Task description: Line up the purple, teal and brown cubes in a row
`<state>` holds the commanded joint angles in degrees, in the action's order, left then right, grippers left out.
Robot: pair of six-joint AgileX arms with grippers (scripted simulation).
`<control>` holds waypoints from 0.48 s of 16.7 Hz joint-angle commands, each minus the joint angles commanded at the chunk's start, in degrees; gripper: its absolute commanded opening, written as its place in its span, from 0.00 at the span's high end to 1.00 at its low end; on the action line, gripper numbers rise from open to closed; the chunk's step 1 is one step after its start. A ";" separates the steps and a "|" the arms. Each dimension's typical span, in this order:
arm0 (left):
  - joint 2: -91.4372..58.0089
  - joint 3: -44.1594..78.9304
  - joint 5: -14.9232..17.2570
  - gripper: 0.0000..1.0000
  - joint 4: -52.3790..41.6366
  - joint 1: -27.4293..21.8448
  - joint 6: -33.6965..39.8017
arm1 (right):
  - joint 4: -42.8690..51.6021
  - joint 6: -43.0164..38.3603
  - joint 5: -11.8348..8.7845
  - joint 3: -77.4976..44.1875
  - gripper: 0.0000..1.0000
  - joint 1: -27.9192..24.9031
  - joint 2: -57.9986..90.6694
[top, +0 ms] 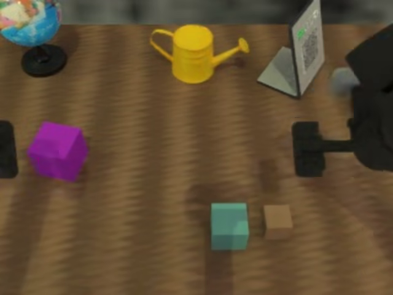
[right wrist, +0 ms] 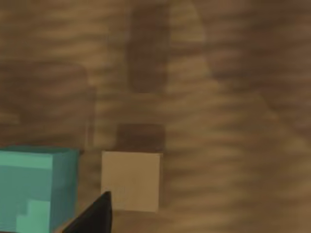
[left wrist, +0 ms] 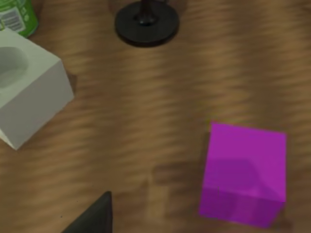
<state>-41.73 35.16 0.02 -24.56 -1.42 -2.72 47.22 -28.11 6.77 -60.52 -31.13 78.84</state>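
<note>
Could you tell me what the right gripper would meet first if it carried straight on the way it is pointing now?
The right gripper points toward the table's left. That line looks free across the bare wood until the purple cube far off, though height is unclear, so it might pass above.

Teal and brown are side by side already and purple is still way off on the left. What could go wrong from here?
1. The purple cube must cross much bare table to join the row; carried too far, it could knock the teal cube, which sits apart from the brown cube by only a narrow gap.
2. The right tool hangs just behind the brown cube; dropping low could nudge it.
3. The left tool sits beside the purple cube; a crooked approach could shove it instead.
</note>
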 joint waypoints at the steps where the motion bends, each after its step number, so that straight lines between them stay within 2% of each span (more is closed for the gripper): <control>1: -6.42 4.63 -0.04 0.00 -3.39 -0.34 -0.41 | -2.40 2.43 0.31 4.94 0.00 2.20 -4.92; 4: -24.48 17.73 -0.16 0.00 -13.20 -1.38 -1.63 | -10.07 9.62 0.52 20.14 0.00 8.92 -20.45; 8: -45.53 34.07 -0.23 0.00 -25.53 -2.82 -3.10 | -21.35 17.89 -0.85 38.46 0.00 17.37 -42.20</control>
<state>-87.26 69.23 -0.21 -50.09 -4.24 -5.83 25.87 -10.21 5.91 -22.06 -13.77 36.64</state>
